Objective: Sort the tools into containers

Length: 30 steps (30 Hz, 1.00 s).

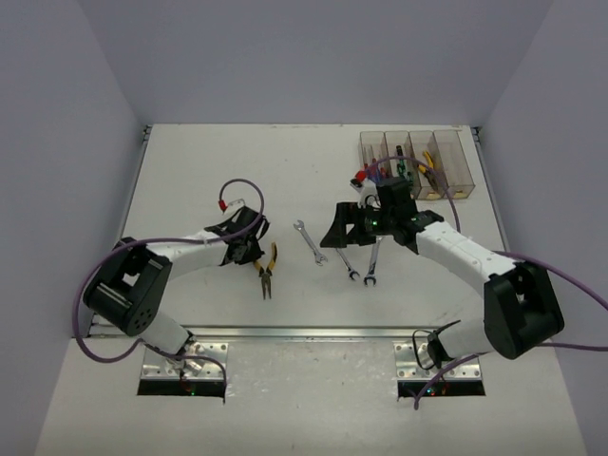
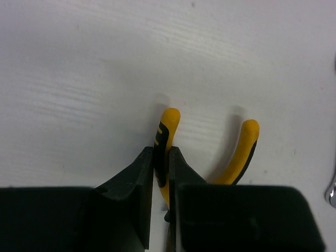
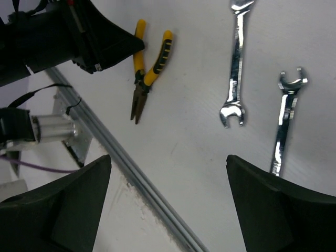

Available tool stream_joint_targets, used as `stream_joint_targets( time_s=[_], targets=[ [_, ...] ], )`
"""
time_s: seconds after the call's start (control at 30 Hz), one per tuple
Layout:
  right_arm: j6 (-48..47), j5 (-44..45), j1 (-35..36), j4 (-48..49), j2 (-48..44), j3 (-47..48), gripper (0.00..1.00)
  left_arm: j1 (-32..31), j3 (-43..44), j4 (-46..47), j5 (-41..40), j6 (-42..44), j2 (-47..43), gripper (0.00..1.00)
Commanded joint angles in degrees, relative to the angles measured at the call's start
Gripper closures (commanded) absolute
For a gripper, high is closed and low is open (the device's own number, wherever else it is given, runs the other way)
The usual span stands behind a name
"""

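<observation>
Yellow-and-black pliers [image 1: 267, 272] lie on the white table. My left gripper [image 1: 249, 242] is shut on their left handle [image 2: 168, 123]; the other handle [image 2: 244, 143] stands free to the right. Three silver wrenches [image 1: 309, 241] [image 1: 346, 263] [image 1: 373, 258] lie at mid table. My right gripper [image 1: 347, 231] is open and empty, hovering above the wrenches; its view shows two wrenches [image 3: 237, 63] [image 3: 286, 115] and the pliers [image 3: 144, 79]. The four joined bins [image 1: 446, 161] stand at the back right, holding screwdrivers [image 1: 369, 175] and a second pair of pliers [image 1: 429, 171].
A metal rail [image 3: 131, 173] marks the table's near edge. A purple cable loop [image 1: 242, 195] with a red tip rises behind my left wrist. Grey walls close in the table on three sides.
</observation>
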Motion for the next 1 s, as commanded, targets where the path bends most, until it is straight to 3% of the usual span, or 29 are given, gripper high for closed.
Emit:
stream_joint_targets(
  time_s=[0.0, 0.2, 0.23, 0.37, 0.47, 0.73, 0.83, 0.87, 0.9, 0.93, 0.97],
  targets=[
    [7.79, -10.77, 5.48, 20.24, 4.33, -3.22, 0.13, -6.68, 0.52, 2.84, 1.67, -3.23, -11.21, 1.00],
    [16.14, -8.74, 10.02, 29.53, 11.13, -4.09, 0.26, -10.57, 0.88, 3.96, 1.81, -9.00, -17.87, 1.00],
    [18.76, -9.05, 10.40, 32.85, 12.01, -4.72, 0.34, -11.07, 0.88, 4.46, 1.93, -9.63, -18.56, 1.00],
    [20.23, -10.74, 11.88, 37.67, 12.83, -4.95, 0.45, -11.59, 1.14, 5.01, 2.35, -11.40, -20.35, 1.00],
    [18.96, -9.98, 13.60, 35.81, 13.03, -3.40, 0.48, -11.80, 1.07, 5.51, 2.21, -12.54, -21.70, 1.00],
    [18.15, -5.93, 16.27, 33.43, 14.97, -0.93, 0.69, -12.58, 1.23, 7.14, 2.01, -15.20, -23.14, 1.00],
    [17.47, -4.98, 16.32, 32.31, 14.49, -0.69, 0.98, -12.77, 1.40, 7.48, 1.55, -15.40, -23.88, 1.00],
    [16.81, -4.40, 16.26, 30.89, 14.22, -0.40, 1.00, -12.79, 1.65, 7.31, 1.38, -15.15, -23.96, 1.00],
    [16.21, -3.64, 16.23, 29.63, 14.02, 0.28, 1.00, -12.79, 1.90, 7.18, 1.19, -14.62, -23.99, 0.93],
    [15.39, -2.90, 16.23, 27.92, 13.73, 1.12, 1.00, -12.79, 2.20, 7.05, 1.01, -14.08, -23.99, 0.74],
    [14.20, -2.09, 16.20, 25.50, 13.24, 1.85, 1.00, -12.79, 2.65, 6.72, 0.86, -13.62, -23.99, 0.49]
  ],
)
